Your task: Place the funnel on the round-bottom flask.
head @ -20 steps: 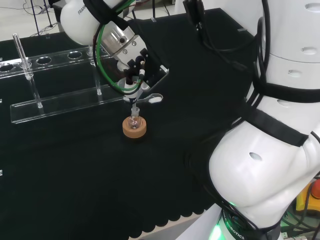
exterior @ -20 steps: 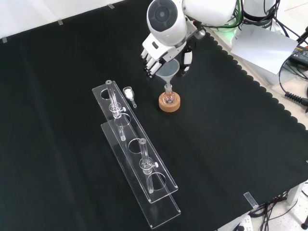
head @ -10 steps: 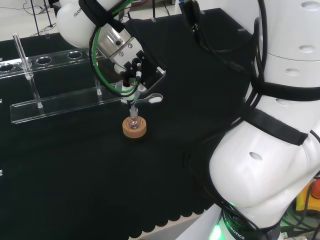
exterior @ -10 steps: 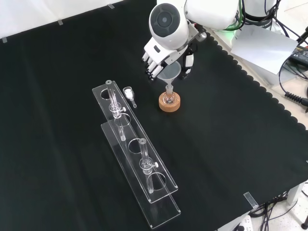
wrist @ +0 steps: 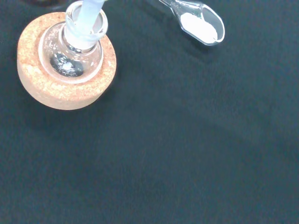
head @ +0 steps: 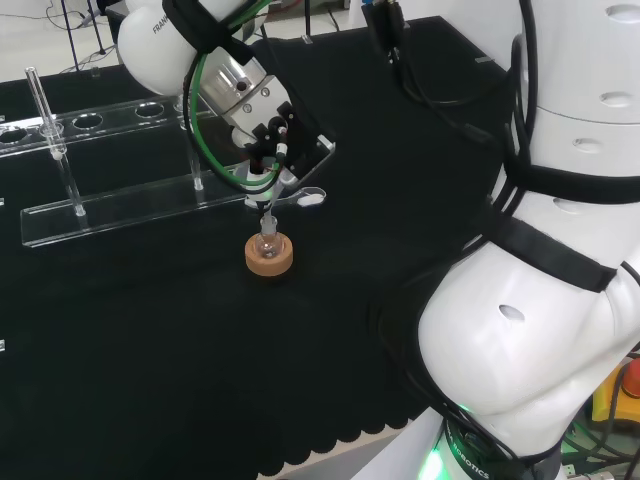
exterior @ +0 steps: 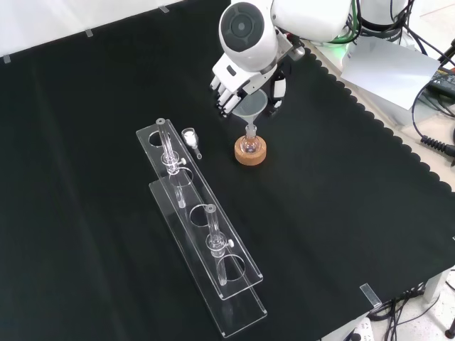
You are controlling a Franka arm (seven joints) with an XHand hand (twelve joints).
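The funnel sits with its stem down inside the neck of the flask, its wide cone standing just above the flask's mouth. From the wrist view the pale stem can be seen entering the glass neck, with the flask nested in its cork ring. The cork ring rests on the black cloth of the bench, toward the far side in the front view.

To my eye the placing step is almost done: the stem is in, and what remains is to let the funnel settle and let go. That next move calls for easing the fingers apart without dragging the cone sideways, then lifting straight up, since the flask is small and only the ring steadies it.

The hand hangs right over the funnel, its fingers curled down beside the cone on one side and the thumb on the other, close to the rim. I judge it is holding the funnel, though actual contact is hard to make out.

Just beside the ring lies a small glass scoop with white powder, and beyond it a clear rack holding glass tubes.
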